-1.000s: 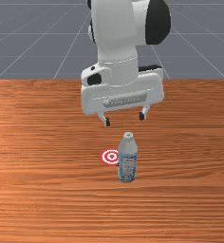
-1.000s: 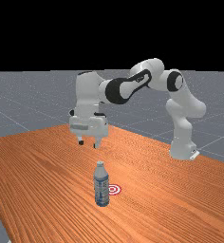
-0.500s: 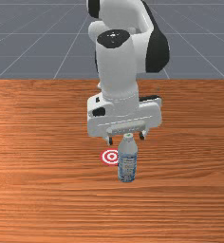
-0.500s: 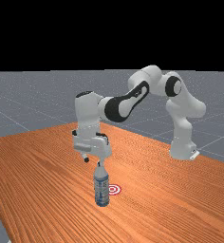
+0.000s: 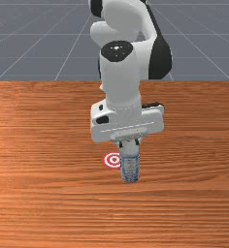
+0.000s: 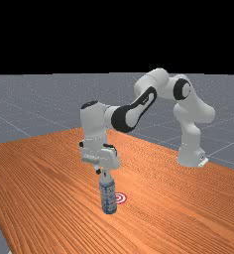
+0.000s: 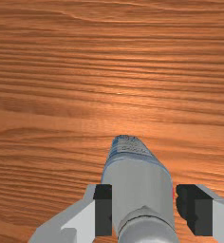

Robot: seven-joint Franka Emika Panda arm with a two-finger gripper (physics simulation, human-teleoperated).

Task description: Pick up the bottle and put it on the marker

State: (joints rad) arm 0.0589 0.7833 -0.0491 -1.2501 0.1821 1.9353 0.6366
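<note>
In the front view my gripper [image 5: 129,144] is shut on the upper part of the blue-and-white bottle [image 5: 130,167], a finger on each side below the cap. The bottle [image 6: 108,196] stands near upright in the far view; whether its base touches the table I cannot tell. Seen from the wrist, the gripper [image 7: 144,210] has its dark pads against the pale shoulder of the bottle [image 7: 141,182]. The red-and-white ringed marker [image 5: 112,160] lies flat just beside the bottle, on the front view's left, its edge partly behind it.
Orange-brown wooden table [image 5: 48,193] surrounds the bottle and marker. The arm comes down from behind in the front view, and its base stands on the table at the far view's right.
My hand has come down toward the bottle, and the fingers have drawn together onto it. Over the last half second the bottle has shifted slightly, a little toward the far view's right.
</note>
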